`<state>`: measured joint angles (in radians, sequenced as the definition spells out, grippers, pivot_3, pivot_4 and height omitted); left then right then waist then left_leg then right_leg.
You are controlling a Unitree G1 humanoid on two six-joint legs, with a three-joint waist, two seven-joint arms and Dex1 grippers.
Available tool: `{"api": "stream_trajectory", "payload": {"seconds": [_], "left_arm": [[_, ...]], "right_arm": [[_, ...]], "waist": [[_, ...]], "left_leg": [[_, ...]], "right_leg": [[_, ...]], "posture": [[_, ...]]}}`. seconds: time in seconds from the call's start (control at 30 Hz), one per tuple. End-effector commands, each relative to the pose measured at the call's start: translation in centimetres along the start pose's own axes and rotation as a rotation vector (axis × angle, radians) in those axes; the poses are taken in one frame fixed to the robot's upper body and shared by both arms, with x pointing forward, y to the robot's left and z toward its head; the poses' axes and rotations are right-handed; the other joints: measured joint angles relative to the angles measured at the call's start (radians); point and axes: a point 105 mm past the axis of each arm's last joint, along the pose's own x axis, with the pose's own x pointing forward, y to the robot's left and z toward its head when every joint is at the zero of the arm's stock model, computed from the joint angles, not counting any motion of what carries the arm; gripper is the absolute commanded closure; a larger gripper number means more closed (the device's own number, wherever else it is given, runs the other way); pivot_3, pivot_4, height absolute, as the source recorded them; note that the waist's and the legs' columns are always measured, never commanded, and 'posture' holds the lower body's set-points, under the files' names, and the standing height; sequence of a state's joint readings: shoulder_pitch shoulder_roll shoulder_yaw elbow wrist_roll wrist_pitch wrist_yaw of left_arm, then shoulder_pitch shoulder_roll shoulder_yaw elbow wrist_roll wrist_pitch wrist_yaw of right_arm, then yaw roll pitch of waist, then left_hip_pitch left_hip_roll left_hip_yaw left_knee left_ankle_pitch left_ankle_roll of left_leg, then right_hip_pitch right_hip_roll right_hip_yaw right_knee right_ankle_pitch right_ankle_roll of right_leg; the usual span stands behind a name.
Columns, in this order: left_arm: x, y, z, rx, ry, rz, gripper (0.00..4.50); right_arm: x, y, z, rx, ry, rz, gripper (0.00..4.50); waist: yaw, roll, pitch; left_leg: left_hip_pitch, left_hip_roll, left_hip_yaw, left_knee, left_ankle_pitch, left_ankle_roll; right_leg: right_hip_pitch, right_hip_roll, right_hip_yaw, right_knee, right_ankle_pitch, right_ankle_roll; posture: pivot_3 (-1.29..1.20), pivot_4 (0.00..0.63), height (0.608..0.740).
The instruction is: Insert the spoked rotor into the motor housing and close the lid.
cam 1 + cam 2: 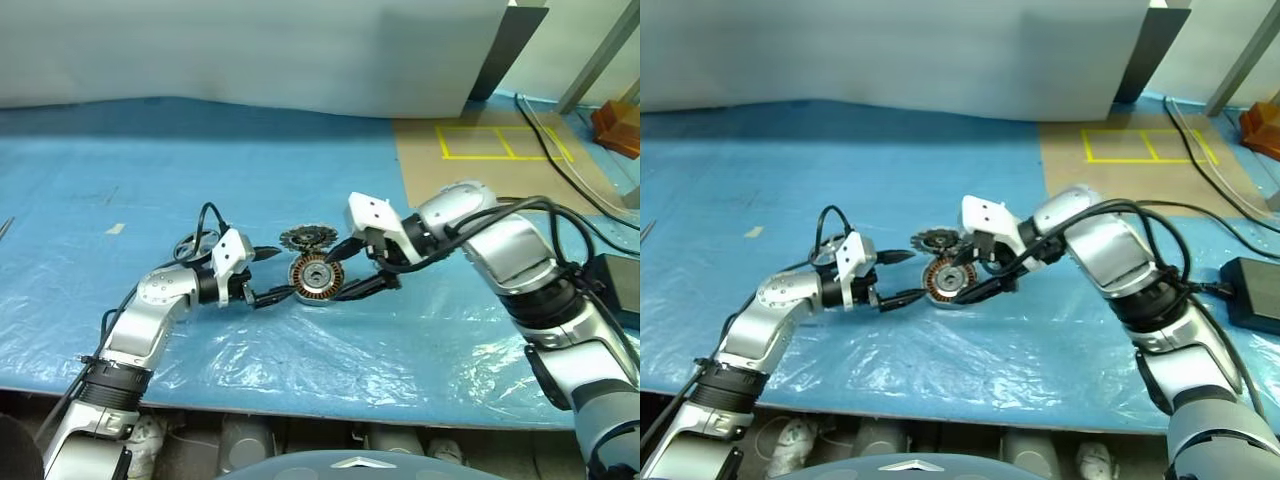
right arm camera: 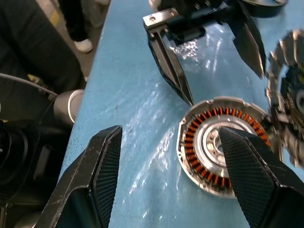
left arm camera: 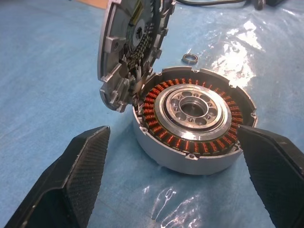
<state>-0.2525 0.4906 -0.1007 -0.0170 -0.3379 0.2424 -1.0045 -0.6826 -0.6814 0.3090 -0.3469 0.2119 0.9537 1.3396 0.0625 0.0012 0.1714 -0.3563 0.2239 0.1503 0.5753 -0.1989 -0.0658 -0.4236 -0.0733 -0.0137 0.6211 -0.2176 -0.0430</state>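
Motor housing sits flat on the blue plastic-covered worktop, centre of the head view. Copper windings ring a silver hub; the cavity is open, no rotor in it.

Lid stands on edge just behind the housing, its finned face showing; in the left wrist view it leans against the housing's rim, touching or nearly so.

Spoked rotor lies left of centre in the head view, behind the left wrist, well apart from the housing. A small loose ring rests on the sheet beyond the housing.

Left gripper: jaws spread wide, flanking the housing's left side, holding nothing. Right gripper: jaws spread, empty, poised over the housing's right edge.

Handling, by judgement:
- Housing: solid metal, likely heavy for its size, stiff. Smooth outer wall may slip on the plastic sheet. Grip across the outer wall, keeping off the copper, which could be scraped.
- Rotor: thin, light, rigid. Take it by the rim or across a spoke, and keep it level.
- Lid: precariously balanced; a nudge could topple it. Pinch at the rim edge.
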Motion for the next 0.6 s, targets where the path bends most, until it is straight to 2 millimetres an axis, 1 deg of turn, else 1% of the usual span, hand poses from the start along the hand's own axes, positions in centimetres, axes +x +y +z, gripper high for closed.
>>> {"api": "stream_trajectory", "payload": {"seconds": [0.03, 0.07, 0.1, 0.17, 0.27, 0.33, 0.4, 0.47, 0.6], "left_arm": [[-0.1, -0.8, 2.0, 0.011, -0.068, -0.045, 0.0], [-0.1, -0.9, 1.9, 0.01, -0.062, -0.052, 0.0], [-0.1, -1.0, 1.8, 0.008, -0.06, -0.055, 0.0], [-0.2, -1.1, 1.7, 0.011, -0.054, -0.058, 0.0], [0.0, -1.3, 1.5, 0.02, -0.036, -0.066, 0.0], [0.1, -1.3, 1.5, 0.028, -0.027, -0.071, 0.0], [0.4, -1.2, 1.6, 0.035, -0.021, -0.075, 0.0], [0.7, -1.2, 1.7, 0.05, -0.009, -0.09, 0.0], [1.2, -0.8, 2.1, 0.059, -0.011, -0.099, 0.0]], "right_arm": [[-1.7, -2.3, -1.7, -0.053, -0.042, -0.326, 1.11], [-2.1, -3.0, -2.4, -0.055, -0.063, -0.43, 1.11], [-2.5, -3.2, -2.8, -0.009, -0.111, -0.506, 1.11], [-2.9, -3.0, -3.6, 0.098, -0.215, -0.603, 1.11], [-2.4, -1.7, -5.2, 0.167, -0.261, -0.686, 1.11], [-1.7, -0.7, -6.0, 0.199, -0.259, -0.692, 1.11], [-1.4, -0.6, -6.7, 0.257, -0.28, -0.72, 1.11], [-1.2, -1.3, -7.9, 0.243, -0.234, -0.782, 1.11], [-1.3, -3.2, -9.1, 0.252, -0.213, -0.872, 1.11]], "waist": [[0.007, 0.0, 0.0], [0.01, 0.0, 0.0], [0.011, 0.0, 0.0], [0.008, 0.0, 0.0], [0.007, 0.0, 0.0], [0.007, 0.0, 0.0], [0.006, 0.0, 0.0], [0.006, 0.0, 0.0], [0.005, 0.0, 0.0]], "left_leg": [[0.0, 0.0, 0.0, 0.0, 0.0, 0.0], [0.0, 0.0, 0.001, 0.0, 0.0, 0.0], [-0.001, 0.0, 0.001, 0.0, 0.0, 0.0], [-0.001, 0.0, 0.001, 0.0, 0.0, 0.0], [0.0, 0.0, 0.001, -0.003, 0.0, 0.0], [0.001, -0.001, 0.001, -0.004, 0.0, 0.0], [0.0, -0.001, 0.001, -0.004, 0.0, 0.0], [0.0, -0.001, 0.001, -0.004, 0.0, 0.0], [0.001, -0.002, 0.002, -0.004, 0.0, 0.0]], "right_leg": [[0.0, 0.0, 0.0, 0.0, 0.0, 0.0], [0.0, 0.0, 0.0, 0.0, 0.0, 0.0], [-0.001, 0.0, 0.0, 0.0, 0.0, 0.0], [-0.001, 0.0, 0.0, 0.0, 0.0, 0.0], [-0.002, 0.0, 0.001, -0.001, 0.0, 0.001], [-0.002, 0.0, 0.001, -0.001, -0.001, 0.002], [-0.002, 0.0, 0.001, -0.002, -0.001, 0.002], [-0.001, 0.0, 0.001, -0.002, -0.001, 0.002], [-0.001, 0.0, 0.002, -0.002, -0.001, 0.003]], "posture": [[0.0, 0.15, 0.74], [0.0, 0.15, 0.74], [0.0, 0.15, 0.74], [0.0, 0.15, 0.74], [0.0, 0.15, 0.74], [0.0, 0.15, 0.74], [0.0, 0.15, 0.74], [0.0, 0.15, 0.74], [0.0, 0.15, 0.74]]}}
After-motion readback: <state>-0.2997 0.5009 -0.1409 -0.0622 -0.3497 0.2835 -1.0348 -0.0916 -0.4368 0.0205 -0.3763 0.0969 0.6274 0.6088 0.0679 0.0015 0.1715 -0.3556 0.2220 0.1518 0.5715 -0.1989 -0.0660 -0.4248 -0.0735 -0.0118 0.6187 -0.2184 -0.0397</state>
